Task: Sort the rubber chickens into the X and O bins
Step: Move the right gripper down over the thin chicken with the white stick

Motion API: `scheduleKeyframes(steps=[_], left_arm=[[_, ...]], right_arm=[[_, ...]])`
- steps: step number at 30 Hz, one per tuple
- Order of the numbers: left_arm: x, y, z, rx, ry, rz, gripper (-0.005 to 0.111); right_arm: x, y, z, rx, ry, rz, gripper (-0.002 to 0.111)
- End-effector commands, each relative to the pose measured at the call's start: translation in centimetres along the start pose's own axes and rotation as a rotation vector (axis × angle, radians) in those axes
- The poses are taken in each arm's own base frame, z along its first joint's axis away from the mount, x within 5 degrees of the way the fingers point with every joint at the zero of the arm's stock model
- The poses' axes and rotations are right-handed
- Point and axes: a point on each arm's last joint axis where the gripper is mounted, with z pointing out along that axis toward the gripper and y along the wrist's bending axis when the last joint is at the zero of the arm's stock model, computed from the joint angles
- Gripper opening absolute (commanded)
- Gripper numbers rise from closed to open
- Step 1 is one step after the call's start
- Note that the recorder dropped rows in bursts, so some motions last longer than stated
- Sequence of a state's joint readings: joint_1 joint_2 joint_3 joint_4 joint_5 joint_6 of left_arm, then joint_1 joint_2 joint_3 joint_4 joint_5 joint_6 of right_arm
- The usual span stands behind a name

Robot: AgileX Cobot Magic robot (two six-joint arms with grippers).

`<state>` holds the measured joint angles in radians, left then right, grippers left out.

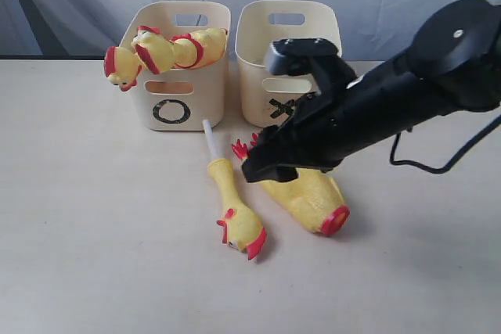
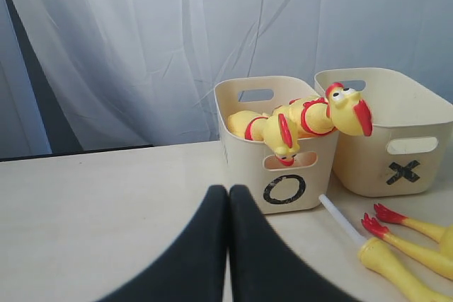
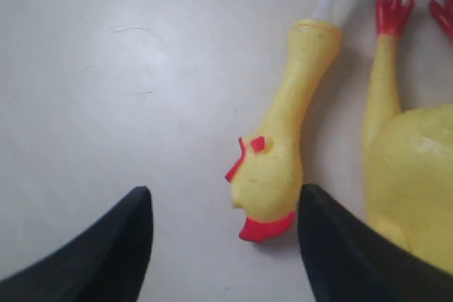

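Right wrist view shows your right gripper (image 3: 223,190) open above the yellow rubber chicken head on its white stick (image 3: 283,146). I judge you must lower, then close.

Two rubber chickens (image 2: 304,118) in the O bin (image 2: 320,175) beyond closed pincer (image 2: 228,192)

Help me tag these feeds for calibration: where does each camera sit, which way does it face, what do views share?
Exterior: raised before the table, facing the O bin and X bin; right arm shows.
Left wrist: low, looking level at both bins; shut left gripper shows.
Right wrist: looking down at the head-and-neck piece; open right gripper shows.
Shared: all three see that piece.
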<state>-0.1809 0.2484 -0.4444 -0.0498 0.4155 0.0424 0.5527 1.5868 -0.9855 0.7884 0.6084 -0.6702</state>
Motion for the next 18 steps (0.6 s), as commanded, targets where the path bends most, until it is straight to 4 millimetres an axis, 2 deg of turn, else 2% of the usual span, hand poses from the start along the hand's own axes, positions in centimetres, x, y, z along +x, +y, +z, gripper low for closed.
scheduleKeyframes(steps=[1, 3, 8, 18], left_arm=[[0.2, 0.0, 0.0, 0.003, 0.002, -0.013, 0.000], [0.2, 0.0, 0.0, 0.004, 0.003, -0.013, 0.000], [0.2, 0.0, 0.0, 0.004, 0.003, -0.013, 0.000], [0.2, 0.0, 0.0, 0.005, 0.003, -0.016, 0.000]], right_arm=[[-1.1, 1.5, 2.7, -0.017, 0.007, -0.058, 0.058], [-1.7, 2.1, 3.9, -0.025, 0.010, -0.075, 0.058], [-2.3, 1.6, 6.1, 0.005, -0.001, -0.076, 0.058], [-1.2, -0.1, 9.9, 0.040, 0.071, -0.028, 0.058]])
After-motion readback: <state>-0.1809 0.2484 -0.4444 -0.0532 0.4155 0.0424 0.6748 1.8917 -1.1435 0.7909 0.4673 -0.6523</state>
